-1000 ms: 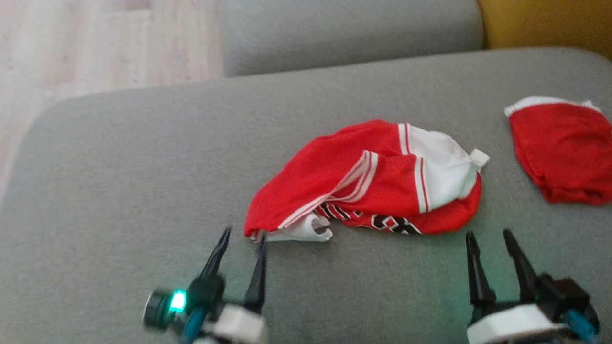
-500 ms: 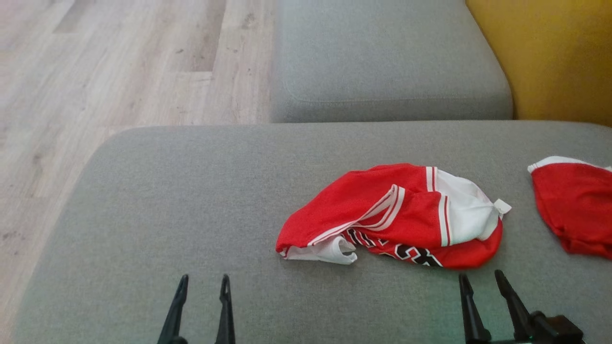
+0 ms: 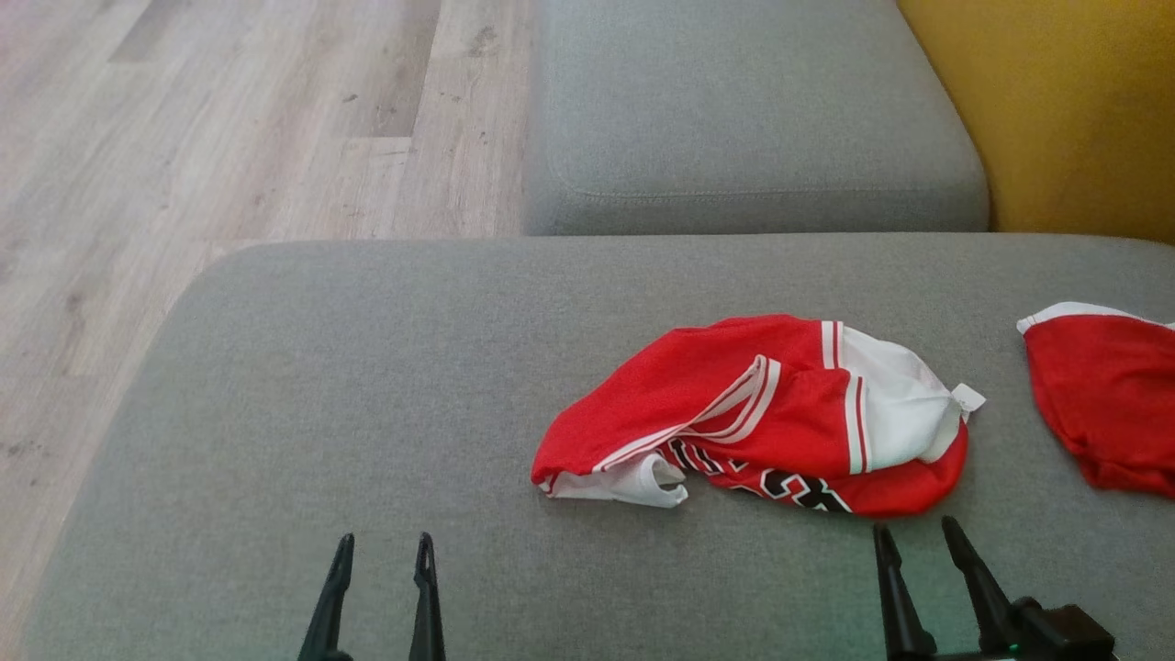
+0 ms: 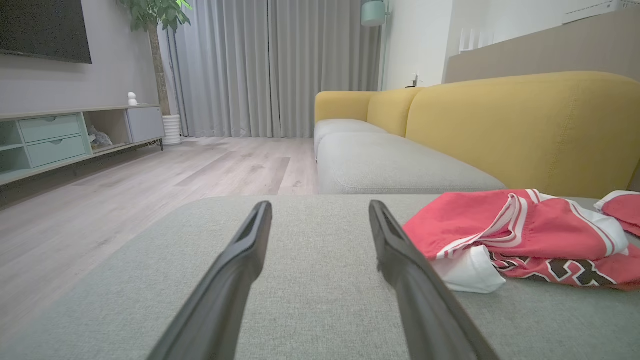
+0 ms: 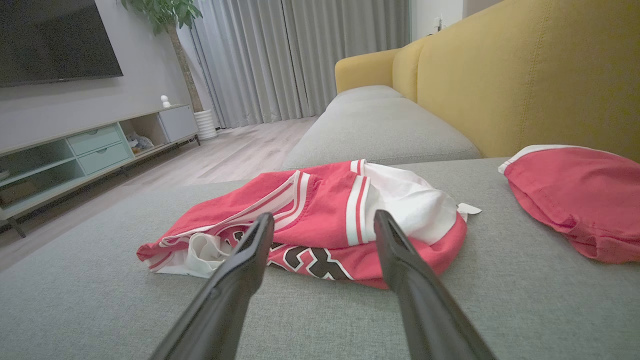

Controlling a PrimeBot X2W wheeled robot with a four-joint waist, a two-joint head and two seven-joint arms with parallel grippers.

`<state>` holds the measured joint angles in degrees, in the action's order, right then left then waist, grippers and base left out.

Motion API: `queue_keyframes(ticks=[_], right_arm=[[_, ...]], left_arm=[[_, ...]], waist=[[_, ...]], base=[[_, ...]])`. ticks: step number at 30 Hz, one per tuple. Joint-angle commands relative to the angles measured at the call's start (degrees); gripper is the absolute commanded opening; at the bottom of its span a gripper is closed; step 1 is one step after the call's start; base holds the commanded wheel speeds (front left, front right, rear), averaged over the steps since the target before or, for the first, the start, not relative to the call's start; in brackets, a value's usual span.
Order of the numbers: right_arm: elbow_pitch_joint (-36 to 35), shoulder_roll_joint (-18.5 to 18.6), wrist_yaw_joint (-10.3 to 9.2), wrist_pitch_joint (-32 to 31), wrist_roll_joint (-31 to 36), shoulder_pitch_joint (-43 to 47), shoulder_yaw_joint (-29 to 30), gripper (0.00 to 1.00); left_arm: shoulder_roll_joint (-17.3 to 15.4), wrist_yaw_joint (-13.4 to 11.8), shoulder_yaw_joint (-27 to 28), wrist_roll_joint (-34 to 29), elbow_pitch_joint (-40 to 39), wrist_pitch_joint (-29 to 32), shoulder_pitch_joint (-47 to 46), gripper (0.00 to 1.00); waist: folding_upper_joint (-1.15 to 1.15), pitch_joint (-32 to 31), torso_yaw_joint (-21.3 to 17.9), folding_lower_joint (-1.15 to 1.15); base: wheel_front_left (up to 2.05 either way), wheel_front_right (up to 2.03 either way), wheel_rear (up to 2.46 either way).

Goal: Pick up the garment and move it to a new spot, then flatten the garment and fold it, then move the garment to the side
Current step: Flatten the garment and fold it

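Observation:
A crumpled red and white garment [image 3: 753,418] with black lettering lies on the grey seat cushion [image 3: 367,386], right of centre. It also appears in the left wrist view, garment [image 4: 520,235], and straight ahead in the right wrist view, garment [image 5: 320,220]. My left gripper [image 3: 383,543] stands open above the cushion, well to the left of the cloth and short of it. My right gripper [image 3: 913,529] is open too, just in front of the garment's near right edge, not touching it. Nothing sits between either pair of fingers.
A second red cloth [image 3: 1106,404] with a white band lies at the cushion's right edge. Behind stand another grey seat cushion [image 3: 753,119] and the yellow sofa back [image 3: 1074,110]. Wooden floor [image 3: 184,138] lies to the left; a TV cabinet [image 4: 60,135] stands across the room.
The head camera has tilted, so the whole picture slid down and the grippers sank to the bottom edge. The garment lies as before and both grippers stay open.

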<state>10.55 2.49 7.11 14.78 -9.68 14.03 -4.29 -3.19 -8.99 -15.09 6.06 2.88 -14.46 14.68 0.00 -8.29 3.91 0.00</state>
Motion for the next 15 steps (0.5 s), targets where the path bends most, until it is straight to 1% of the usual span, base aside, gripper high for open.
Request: queue_keyframes(ticks=[1,4,7,10,15], right_arm=[[-2.1,0.4,0.37,0.2,-0.1,-1.8,-1.5,1.0],[-2.2,0.4,0.37,0.2,0.1,-2.2,-1.8,1.0],[-2.2,0.4,0.37,0.2,0.5,-2.7,-2.6,1.0],[-2.2,0.4,0.37,0.2,1.4,-3.7,-3.6,1.0],[-2.6,0.9,0.37,0.2,1.9,-6.6,-6.0,1.0]], left_arm=[[0.3,0.2,1.2,-0.5,-1.7,-0.5,-2.0,1.0],[0.3,1.2,0.1,-1.2,-0.5,-0.5,-3.3,1.0],[0.3,3.3,-2.4,-0.4,2.0,-0.5,-7.1,1.0],[0.3,5.3,-5.9,0.7,5.5,-0.5,-13.7,1.0],[0.3,8.3,-13.5,1.9,14.7,-0.5,-28.1,1.0]], waist=[[0.0,0.2,-0.1,0.0],[0.0,1.3,-0.6,0.0],[0.0,3.0,-1.9,0.0],[0.0,6.1,-3.9,0.0],[0.0,12.4,-8.8,0.0]], base=[[0.0,0.0,0.0],[0.0,0.0,0.0],[0.0,0.0,0.0],[0.0,0.0,0.0],[0.0,0.0,0.0]])
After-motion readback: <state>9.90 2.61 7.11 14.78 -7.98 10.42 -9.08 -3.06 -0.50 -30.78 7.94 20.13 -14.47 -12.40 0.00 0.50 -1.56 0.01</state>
